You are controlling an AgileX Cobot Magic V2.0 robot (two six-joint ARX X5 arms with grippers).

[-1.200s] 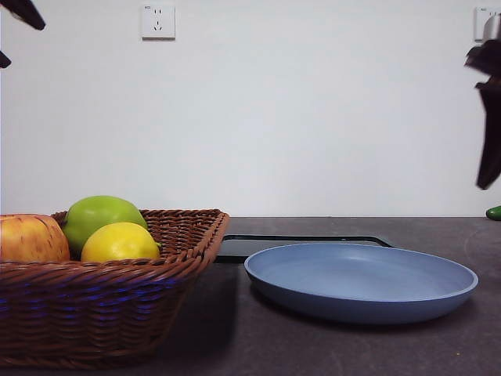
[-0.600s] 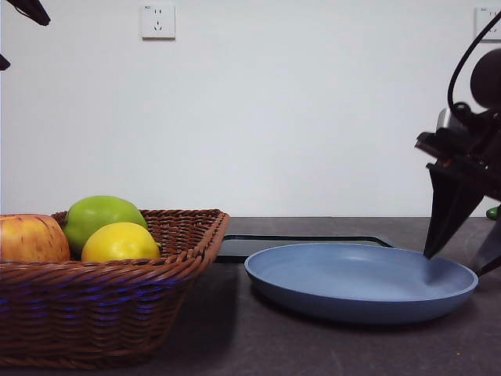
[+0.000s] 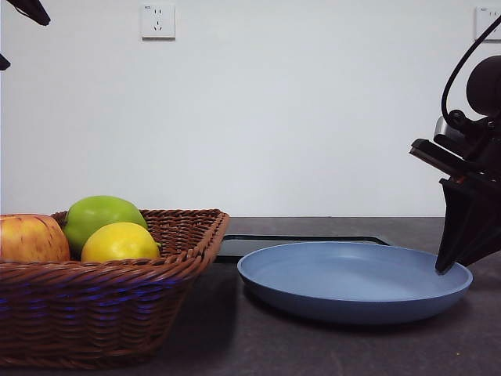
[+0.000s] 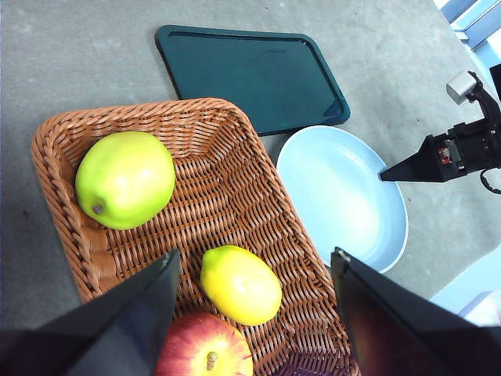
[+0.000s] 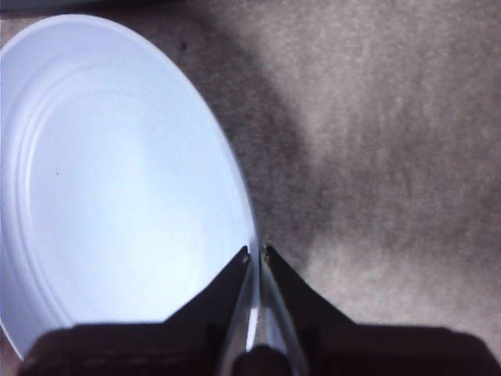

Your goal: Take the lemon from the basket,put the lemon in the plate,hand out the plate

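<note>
The yellow lemon (image 3: 120,241) lies in the wicker basket (image 3: 117,305) at the left, in front of the green apple. In the left wrist view the lemon (image 4: 240,283) lies between my left gripper's (image 4: 254,258) wide-open jaws, which hang well above the basket (image 4: 235,172). The light blue plate (image 3: 352,282) sits on the table to the right of the basket. My right gripper (image 3: 446,266) is shut on the plate's right rim. The right wrist view shows the jaws (image 5: 255,252) pinching the plate's (image 5: 117,180) edge. The plate (image 4: 337,196) holds nothing.
A green apple (image 3: 102,215) and a red-yellow apple (image 3: 31,237) share the basket with the lemon. A flat black tray (image 3: 305,241) lies behind the plate. The left arm shows only as a black tip (image 3: 27,12) at the top left corner.
The right gripper came down from the upper right to the plate's right rim and closed on it. The plate has shifted slightly left. The basket and fruit have not moved.
</note>
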